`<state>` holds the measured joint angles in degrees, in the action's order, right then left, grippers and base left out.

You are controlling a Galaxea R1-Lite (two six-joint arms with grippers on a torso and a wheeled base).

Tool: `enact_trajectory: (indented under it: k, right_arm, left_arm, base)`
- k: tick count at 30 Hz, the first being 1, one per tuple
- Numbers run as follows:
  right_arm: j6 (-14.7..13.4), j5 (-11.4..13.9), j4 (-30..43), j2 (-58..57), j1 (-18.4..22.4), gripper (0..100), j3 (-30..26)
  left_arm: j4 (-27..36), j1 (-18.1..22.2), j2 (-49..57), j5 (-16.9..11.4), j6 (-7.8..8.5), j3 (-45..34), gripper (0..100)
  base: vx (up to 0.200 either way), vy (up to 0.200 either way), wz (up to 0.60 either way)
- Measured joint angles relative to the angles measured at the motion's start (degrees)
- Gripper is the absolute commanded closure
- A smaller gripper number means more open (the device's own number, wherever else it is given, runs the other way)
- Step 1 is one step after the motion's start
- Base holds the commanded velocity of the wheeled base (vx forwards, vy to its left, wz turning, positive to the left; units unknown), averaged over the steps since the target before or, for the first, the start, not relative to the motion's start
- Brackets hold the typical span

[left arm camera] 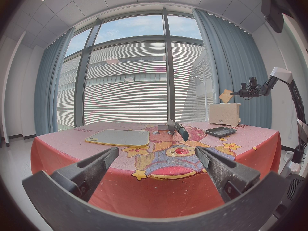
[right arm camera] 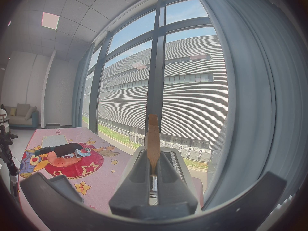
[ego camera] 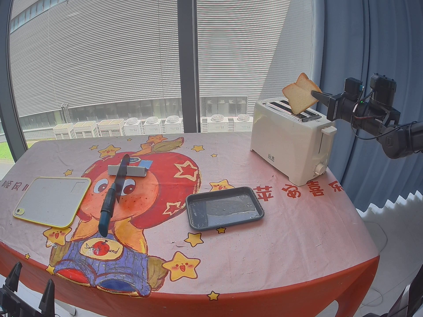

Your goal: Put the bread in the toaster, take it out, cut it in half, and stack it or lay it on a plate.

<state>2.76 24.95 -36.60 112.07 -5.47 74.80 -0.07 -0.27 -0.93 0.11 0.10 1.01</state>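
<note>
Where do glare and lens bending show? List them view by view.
Head view: daylight glares off the tray, and the left window frame bows. Left wrist view: strong fisheye, dark corners, rippled bands across the building. Right wrist view: curved window frame, ceiling lights mirrored in the glass, bright building behind the bread.

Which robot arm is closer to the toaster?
Right. The right gripper holds the bread just above the toaster; the left gripper sits off the table's near edge, far away.
</note>
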Motion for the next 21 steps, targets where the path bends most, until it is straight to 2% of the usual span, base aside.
enact_trajectory:
  k: [11, 21]
  right_arm:
    - [1.0, -2.5, -0.1, 1.7, -0.4, 100, -0.2]
    - [1.2, -2.7, -0.1, 2.3, -1.4, 100, -0.6]
  left_arm:
    - [0.0, 0.0, 0.0, 0.0, 0.00, 0.0, 0]
    - [0.0, 0.0, 0.0, 0.0, 0.00, 0.0, 0]
  base:
    - [0.000, 0.000, 0.00]
    - [0.000, 0.000, 0.00]
